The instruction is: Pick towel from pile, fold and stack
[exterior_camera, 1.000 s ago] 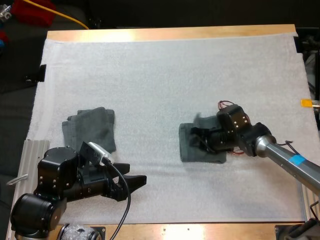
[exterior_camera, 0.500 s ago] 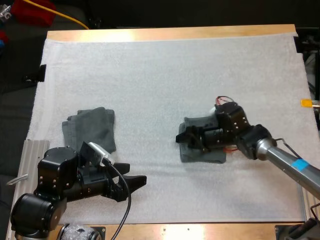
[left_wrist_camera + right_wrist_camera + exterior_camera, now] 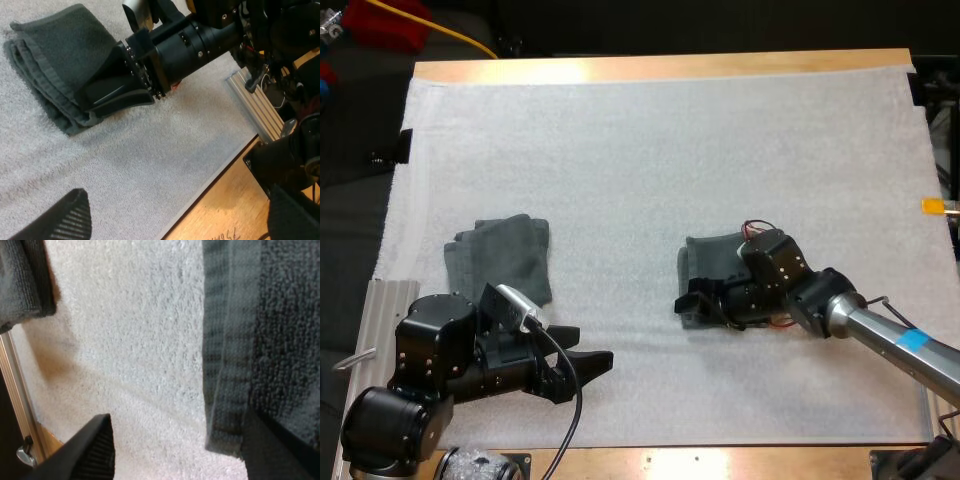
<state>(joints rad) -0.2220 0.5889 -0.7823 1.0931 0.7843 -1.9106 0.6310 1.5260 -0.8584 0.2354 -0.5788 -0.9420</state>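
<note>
Right end effector (image 3: 688,295) released, fingers spread at folded towel (image 3: 715,252) left edge. Left end effector (image 3: 590,352) released, near left towel (image 3: 505,258).

The mat (image 3: 650,150) covers most of the table (image 3: 650,67); on its left part lies a folded stack (image 3: 502,258) of towels, and right of the middle, well apart from it, a single towel (image 3: 712,258); the right gripper (image 3: 692,298) sits at that towel's near-left edge; the left gripper (image 3: 588,365) is over the mat's front part, before the stack and to its right.
</note>
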